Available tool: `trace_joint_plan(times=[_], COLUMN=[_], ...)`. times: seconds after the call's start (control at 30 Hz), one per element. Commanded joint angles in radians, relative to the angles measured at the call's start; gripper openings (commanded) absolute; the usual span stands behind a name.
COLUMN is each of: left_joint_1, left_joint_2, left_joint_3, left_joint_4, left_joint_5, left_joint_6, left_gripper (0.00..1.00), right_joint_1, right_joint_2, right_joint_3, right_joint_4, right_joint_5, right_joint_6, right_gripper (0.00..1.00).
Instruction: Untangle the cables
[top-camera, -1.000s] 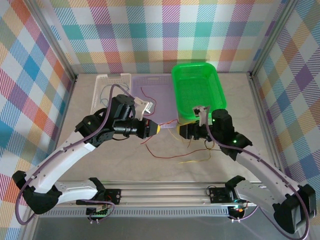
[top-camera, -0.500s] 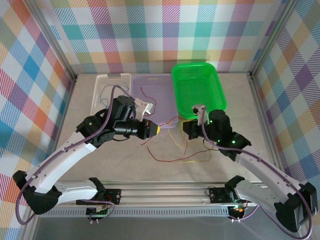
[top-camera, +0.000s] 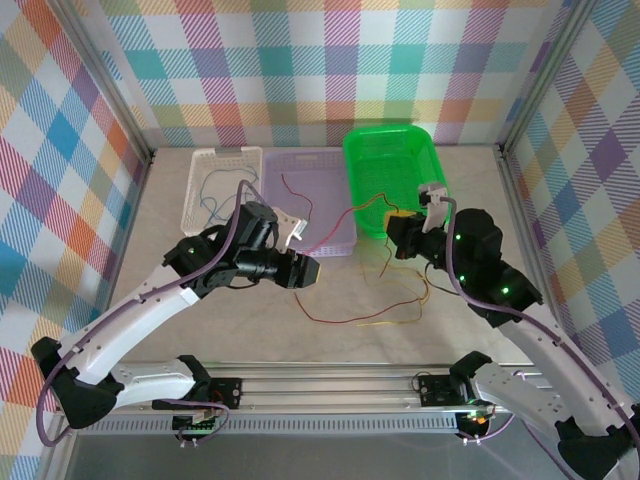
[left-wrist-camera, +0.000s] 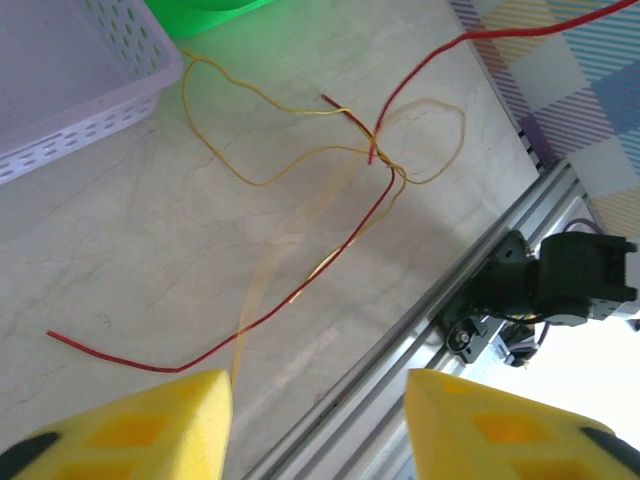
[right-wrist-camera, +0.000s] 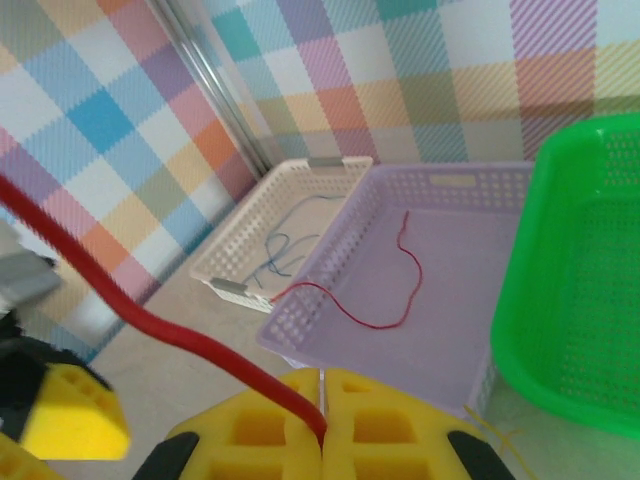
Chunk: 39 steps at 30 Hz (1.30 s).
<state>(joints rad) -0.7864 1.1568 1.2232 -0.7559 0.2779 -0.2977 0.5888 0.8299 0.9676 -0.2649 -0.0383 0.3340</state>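
The right gripper (right-wrist-camera: 322, 400) is pinched tight on a red cable (right-wrist-camera: 150, 320). The strand leaves the seam between its yellow fingers (right-wrist-camera: 390, 420) and runs up and away to its left. Ahead of that gripper sit three baskets in a row: a green basket (right-wrist-camera: 580, 300) to its right, a lavender basket (right-wrist-camera: 450, 180) straight ahead and a white basket (right-wrist-camera: 240, 250) further left. A second red cable (right-wrist-camera: 395, 290) lies curled in the lavender basket, and a blue cable (right-wrist-camera: 280, 245) lies in the white basket.

The left gripper (left-wrist-camera: 318, 420) stands partly open, its two yellow fingers (left-wrist-camera: 150, 430) apart with nothing between them. It hangs well above the table (top-camera: 250, 330). Just beyond its fingertips another red cable (left-wrist-camera: 250, 320) lies in a long curve on the surface, one loose end off to the gripper's left. Further out the red cable crosses a yellow cable (left-wrist-camera: 260, 180), which lies in loose loops, and the two bunch together at one spot. Above there hangs the loose end of the red strand that the right gripper holds. To the right of the left gripper is the metal rail (left-wrist-camera: 450, 300) at the table's edge.
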Motion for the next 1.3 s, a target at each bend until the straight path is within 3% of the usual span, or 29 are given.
trace_joint_plan(times=[0.0, 0.23, 0.6, 1.03, 1.27], left_joint_1=[0.004, 0.005, 0.01, 0.01, 0.009], left_joint_2=[-0.013, -0.064, -0.24, -0.271, -0.329], left_joint_3=[-0.031, -0.054, -0.125, -0.226, -0.265], left_joint_4=[0.015, 0.056, 0.099, 0.07, 0.046], left_joint_5=[0.0, 0.014, -0.277, -0.198, -0.261], left_joint_6=[0.009, 0.018, 0.023, -0.057, -0.078], left_gripper=[0.55, 0.57, 0.61, 0.61, 0.61], right_joint_1=[-0.001, -0.001, -0.001, -0.006, -0.006], right_joint_2=[0.013, 0.087, 0.485, 1.082, 1.291], right_joint_3=[0.045, 0.123, 0.304, 0.657, 0.808], right_joint_4=[-0.01, 0.013, 0.131, 0.102, 0.008], right_joint_5=[-0.061, -0.098, -0.113, -0.165, -0.141], right_joint_6=[0.038, 0.091, 0.108, 0.154, 0.161], right_gripper=[0.0, 0.0, 0.0, 0.0, 0.0])
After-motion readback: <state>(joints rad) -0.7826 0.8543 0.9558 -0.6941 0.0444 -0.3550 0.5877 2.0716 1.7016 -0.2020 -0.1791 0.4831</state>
